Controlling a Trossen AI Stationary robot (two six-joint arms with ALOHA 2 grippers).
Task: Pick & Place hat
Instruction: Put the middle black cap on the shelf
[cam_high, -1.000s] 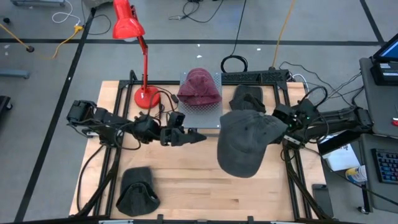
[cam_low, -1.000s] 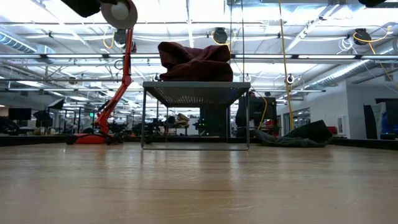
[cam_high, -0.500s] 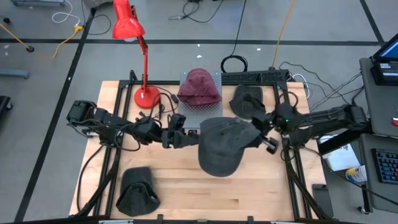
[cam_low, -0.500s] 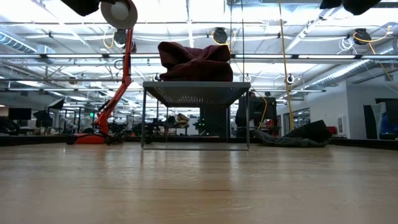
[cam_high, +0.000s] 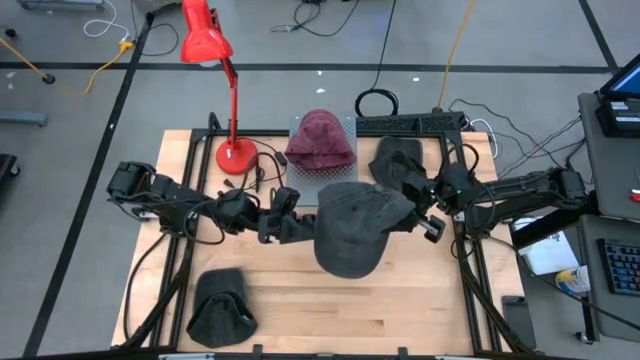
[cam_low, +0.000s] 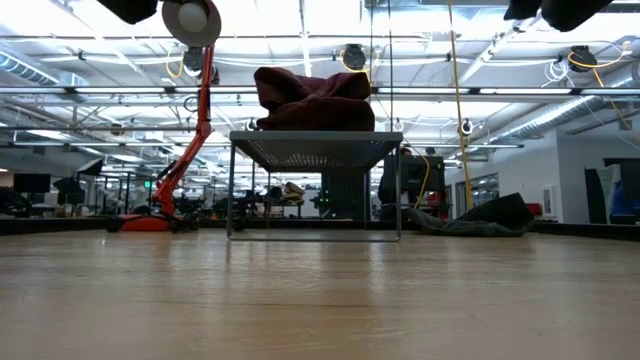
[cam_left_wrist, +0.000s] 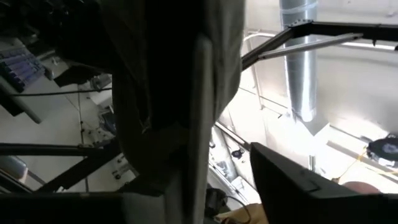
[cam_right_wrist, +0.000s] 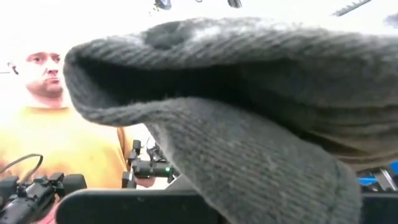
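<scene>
Holding a grey hat (cam_high: 352, 228) aloft at frame centre, the right gripper (cam_high: 418, 218) stays clamped on its edge while the left gripper (cam_high: 300, 230), fingers closing around the opposite side, takes the handover; release comes next.

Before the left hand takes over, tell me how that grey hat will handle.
Probably floppy: the grey hat hangs in folds from the right hand. Likely light, held above the table by one edge. Its knit surface should resist slipping.
</scene>
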